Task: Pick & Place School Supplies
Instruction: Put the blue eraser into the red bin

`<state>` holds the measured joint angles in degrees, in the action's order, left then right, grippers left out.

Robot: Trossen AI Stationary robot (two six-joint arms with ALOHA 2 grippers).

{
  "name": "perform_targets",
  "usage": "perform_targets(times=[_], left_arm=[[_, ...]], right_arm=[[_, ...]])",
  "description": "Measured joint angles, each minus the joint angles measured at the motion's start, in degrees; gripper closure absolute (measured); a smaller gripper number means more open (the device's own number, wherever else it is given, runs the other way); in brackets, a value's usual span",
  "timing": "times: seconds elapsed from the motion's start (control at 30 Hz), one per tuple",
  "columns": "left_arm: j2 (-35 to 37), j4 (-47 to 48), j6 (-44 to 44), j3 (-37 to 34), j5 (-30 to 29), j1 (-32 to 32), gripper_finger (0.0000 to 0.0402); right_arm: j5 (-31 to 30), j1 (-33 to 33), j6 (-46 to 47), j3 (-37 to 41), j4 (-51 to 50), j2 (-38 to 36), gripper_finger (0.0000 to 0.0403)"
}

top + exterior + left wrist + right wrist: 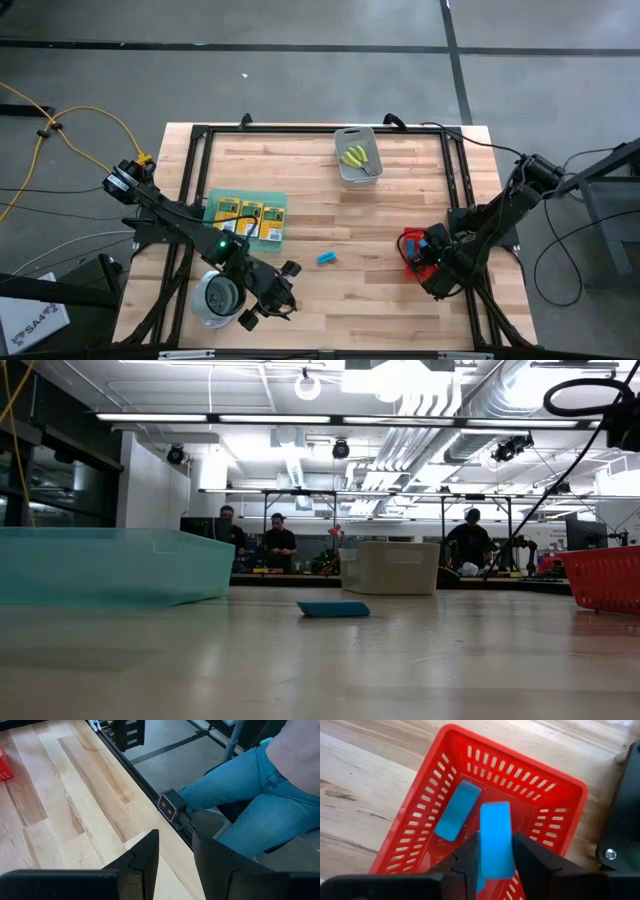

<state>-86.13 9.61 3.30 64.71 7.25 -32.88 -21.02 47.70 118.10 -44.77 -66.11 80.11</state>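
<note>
1. spanning most of the high view, the wooden table (330, 300) is cut off at the near edge, where my left arm ends above the frame's bottom.
2. my green bin (246, 220) carries three crayon boxes (249, 214) side by side; the left arm covers its near corner.
3. the grey bin (358, 156) at the far edge holds yellow-green tools (356, 157); how many i cannot make out.
4. the red tray (435, 820) sits under my right gripper (496, 854) near the table's right side; its near end is hidden by my own fingers (468, 857).
5. a round metal cup (217, 297) is partly masked by my left arm.
6. my left gripper (175, 855) hovers near the front edge, fingers parted with nothing between them; a person's jeans fill the space beyond.
7. my right fingers flank a light-blue block (495, 839) over the tray; whether they pinch it or have let go, i cannot tell.
8. a second block (458, 810) lies tilted in the tray.
9. a third lone block (326, 258) rests on bare wood mid-table.
</note>
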Motion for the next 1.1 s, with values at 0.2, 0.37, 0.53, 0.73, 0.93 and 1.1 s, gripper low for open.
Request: perform_targets(times=[0.2, 0.37, 0.53, 0.73, 0.93, 1.1], left_arm=[[0.02, -0.02, 0.12, 0.0, 0.0, 0.01, 0.0287], [0.02, -0.02, 0.19, 0.0, 0.0, 0.02, 0.0287], [0.01, -0.02, 0.19, 0.0, -0.02, 0.01, 0.0287], [0.02, -0.02, 0.19, 0.0, 0.0, 0.02, 0.0287], [0.0, -0.02, 0.17, 0.0, 0.0, 0.02, 0.0287], [0.01, -0.02, 0.17, 0.0, -0.03, 0.02, 0.0287]], right_arm=[[-0.01, -0.19, -0.04, 0.0, 0.55, -0.01, 0.0286], [-0.01, -0.2, -1.18, 0.0, 0.63, -0.01, 0.0285], [-0.01, -0.23, -2.49, 0.0, 0.66, -0.18, 0.0285], [-0.03, -0.23, -6.18, -0.52, 0.62, -3.06, 0.0285], [-6.57, -0.29, -14.81, -2.56, 5.33, -6.61, 0.0285], [-12.18, -3.36, -31.74, -3.41, 19.63, -7.45, 0.0285]])
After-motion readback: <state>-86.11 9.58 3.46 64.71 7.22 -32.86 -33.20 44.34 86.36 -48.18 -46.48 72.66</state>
